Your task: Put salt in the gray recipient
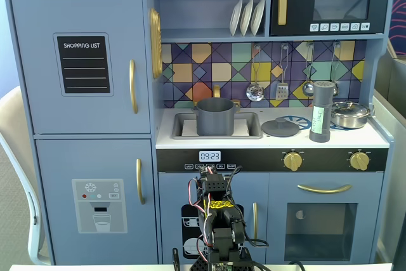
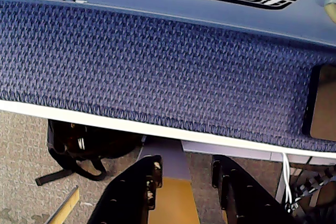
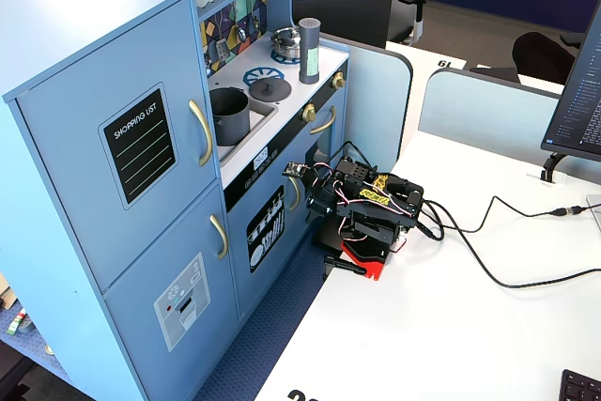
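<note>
The salt shaker [image 1: 321,111] stands upright on the toy kitchen's counter [image 1: 374,136], right of the sink in a fixed view, just beside the steel pan [image 1: 350,114] and near the flat round lid [image 1: 280,127]. The gray pot [image 1: 214,116] sits in the sink basin [image 1: 251,132], mouth open and upward, well apart from the shaker.

The arm is folded low on the white table [image 3: 451,326] in front of the kitchen, far below the counter. In the wrist view the pincer [image 2: 185,174] points down past the table edge; its jaws are parted with nothing between them, so it is released and empty.

The shaker looks like a stiff, light toy piece, tall and slim, so probably easy to tip if nudged near the top. Its smooth round body may slip or twist in the jaws. A sensible hold would be on the labelled body below the wider cap, squared across the cylinder, letting the cap act as a stop.
</note>
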Robot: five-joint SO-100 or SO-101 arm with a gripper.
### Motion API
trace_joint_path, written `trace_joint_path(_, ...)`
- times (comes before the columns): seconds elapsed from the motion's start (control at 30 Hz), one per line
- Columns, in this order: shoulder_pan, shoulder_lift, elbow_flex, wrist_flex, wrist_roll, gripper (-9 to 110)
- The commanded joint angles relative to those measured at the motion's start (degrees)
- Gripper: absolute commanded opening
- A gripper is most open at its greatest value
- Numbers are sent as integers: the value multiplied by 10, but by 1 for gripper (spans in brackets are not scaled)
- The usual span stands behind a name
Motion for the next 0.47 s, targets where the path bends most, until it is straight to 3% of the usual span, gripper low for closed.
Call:
trace_joint_path(0.0, -3, 4, 0, 3, 8, 5)
trace_joint_path(0.43, -3, 4, 0, 3, 8, 6)
